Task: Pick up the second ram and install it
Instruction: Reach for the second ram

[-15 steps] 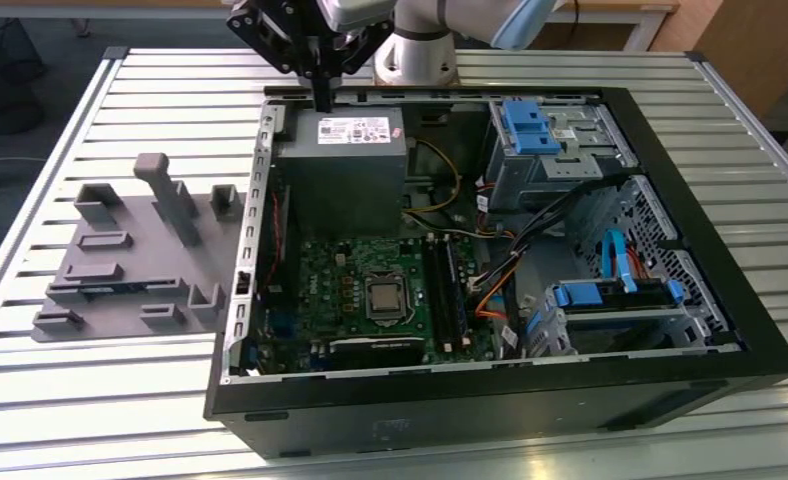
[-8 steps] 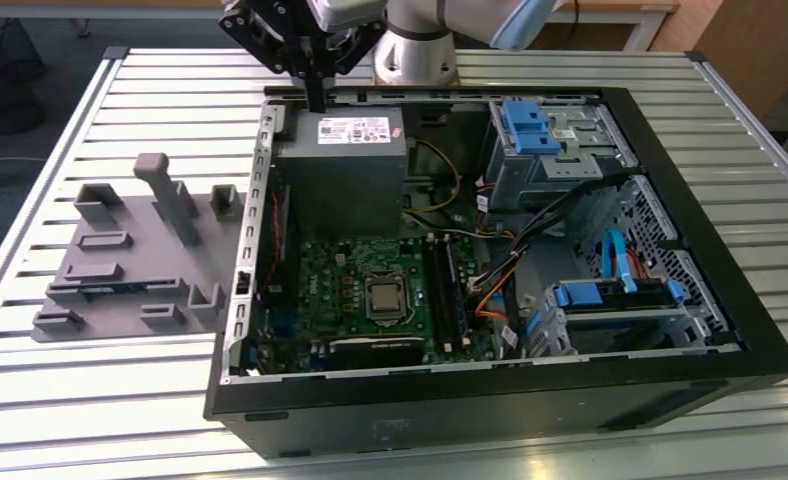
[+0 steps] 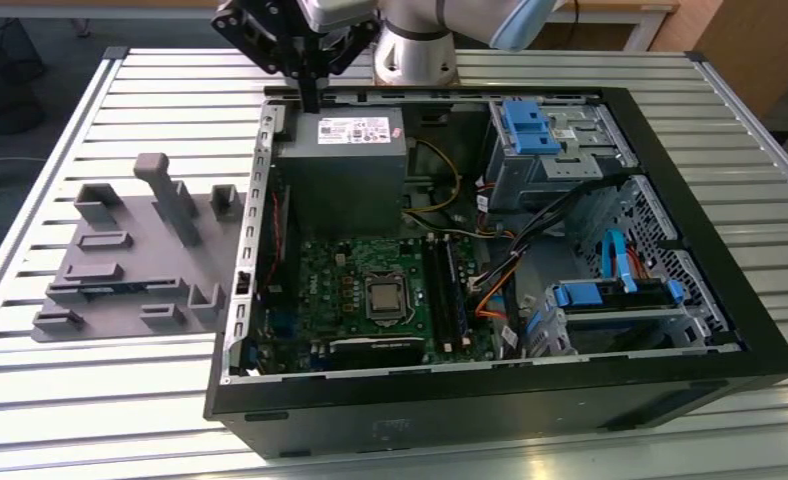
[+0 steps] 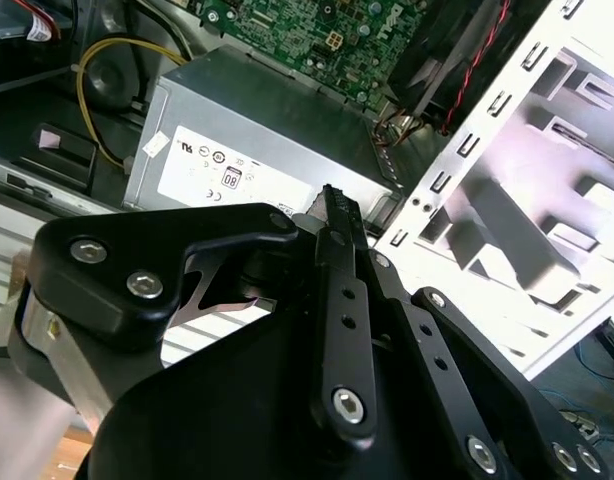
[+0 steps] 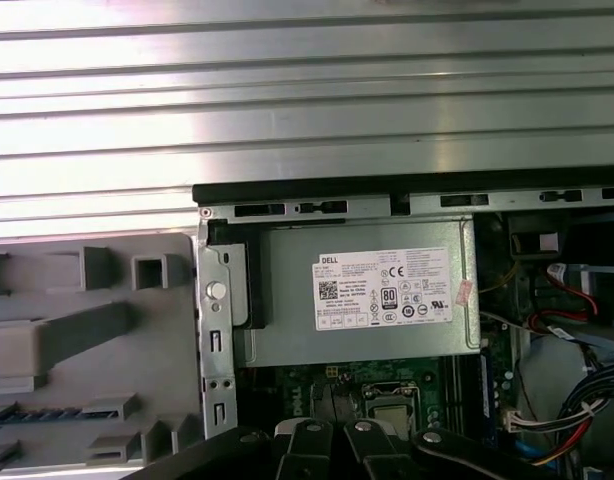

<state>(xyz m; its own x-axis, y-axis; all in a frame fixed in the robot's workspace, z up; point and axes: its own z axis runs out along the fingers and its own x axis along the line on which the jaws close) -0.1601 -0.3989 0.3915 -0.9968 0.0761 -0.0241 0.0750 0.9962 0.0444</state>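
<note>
Exterior view: gripper (image 3: pixel 311 100) clenched empty above power supply (image 3: pixel 343 160), second ram (image 5: pixel 37 412) well off it in tray (image 5: pixel 162 350); arriving unopened could knock ram from its slot.

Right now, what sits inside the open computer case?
A green motherboard, grey power supply, blue drive bays and cables. The power supply covers whatever lies beneath it.
</note>
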